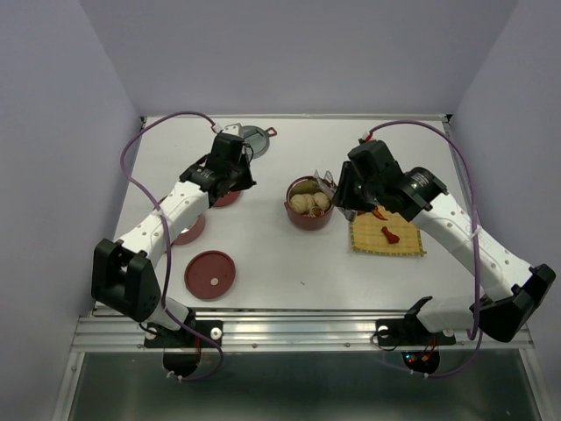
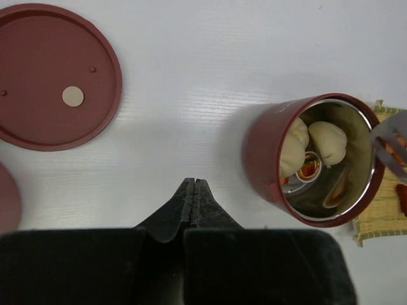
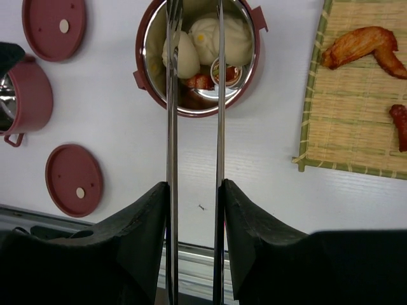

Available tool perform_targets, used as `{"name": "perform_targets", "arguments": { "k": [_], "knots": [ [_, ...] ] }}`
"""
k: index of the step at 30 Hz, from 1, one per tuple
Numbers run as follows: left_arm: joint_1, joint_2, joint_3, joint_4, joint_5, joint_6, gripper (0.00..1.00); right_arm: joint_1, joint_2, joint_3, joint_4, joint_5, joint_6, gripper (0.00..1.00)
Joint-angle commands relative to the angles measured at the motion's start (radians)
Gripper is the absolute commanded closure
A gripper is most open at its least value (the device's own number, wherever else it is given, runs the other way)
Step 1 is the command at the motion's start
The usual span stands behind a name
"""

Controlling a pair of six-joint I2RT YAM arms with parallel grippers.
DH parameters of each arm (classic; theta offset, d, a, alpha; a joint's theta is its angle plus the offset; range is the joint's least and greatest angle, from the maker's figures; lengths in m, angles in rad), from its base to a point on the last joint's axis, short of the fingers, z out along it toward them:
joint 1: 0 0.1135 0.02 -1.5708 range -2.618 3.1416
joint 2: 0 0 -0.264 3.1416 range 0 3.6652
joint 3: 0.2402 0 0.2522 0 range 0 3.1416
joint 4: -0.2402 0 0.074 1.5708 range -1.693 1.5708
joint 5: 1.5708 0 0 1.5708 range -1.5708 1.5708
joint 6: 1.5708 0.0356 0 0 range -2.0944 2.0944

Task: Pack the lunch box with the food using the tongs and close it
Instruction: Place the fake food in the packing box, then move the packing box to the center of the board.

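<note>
Front left, lid [image 1: 210, 274] flat on the table [image 1: 263, 263]. Behind it, left gripper [image 2: 193, 189] pressed shut, holding nothing. Centre, open bowl [image 1: 309, 206] with three buns [image 3: 222, 38] inside. Just right of it, right gripper [image 3: 194, 185] clamped on the tongs [image 3: 170, 95], tips over the bowl. Far right, mat [image 1: 408, 244] with two fried pieces [image 3: 362, 47].

Red bowl [image 2: 262, 155] sits open, three pale buns [image 2: 327, 141] inside, tongs [image 3: 170, 127] tips over its rim (lid [image 2: 57, 76] lies flat nearby, fried wing [image 3: 359, 46] outside).
</note>
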State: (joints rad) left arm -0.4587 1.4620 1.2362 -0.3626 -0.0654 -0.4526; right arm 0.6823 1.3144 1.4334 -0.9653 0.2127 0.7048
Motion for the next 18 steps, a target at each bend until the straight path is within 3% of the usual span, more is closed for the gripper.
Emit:
{"name": "perform_targets", "arguments": {
  "k": [1, 3, 13, 14, 16, 18],
  "knots": [
    [0.028, -0.04, -0.049, -0.018, -0.037, 0.009, 1.0, 0.008, -0.047, 0.07, -0.007, 0.1, 0.007, 0.7],
    [0.07, -0.045, -0.07, -0.038, -0.046, 0.011, 0.97, 0.008, -0.058, 0.079, -0.03, 0.161, 0.015, 0.74],
    [0.262, -0.071, -0.095, -0.147, -0.157, 0.064, 0.8, 0.008, -0.116, 0.021, -0.245, 0.404, 0.117, 0.75],
    [0.268, -0.069, -0.095, -0.154, -0.169, 0.066, 0.77, 0.008, -0.122, 0.009, -0.268, 0.415, 0.128, 0.75],
    [0.281, -0.063, -0.101, -0.17, -0.201, 0.065, 0.6, 0.008, -0.139, -0.034, -0.277, 0.427, 0.15, 0.76],
    [0.29, -0.054, -0.11, -0.179, -0.212, 0.065, 0.49, -0.015, -0.149, -0.057, -0.276, 0.429, 0.16, 0.78]
  ]
}}
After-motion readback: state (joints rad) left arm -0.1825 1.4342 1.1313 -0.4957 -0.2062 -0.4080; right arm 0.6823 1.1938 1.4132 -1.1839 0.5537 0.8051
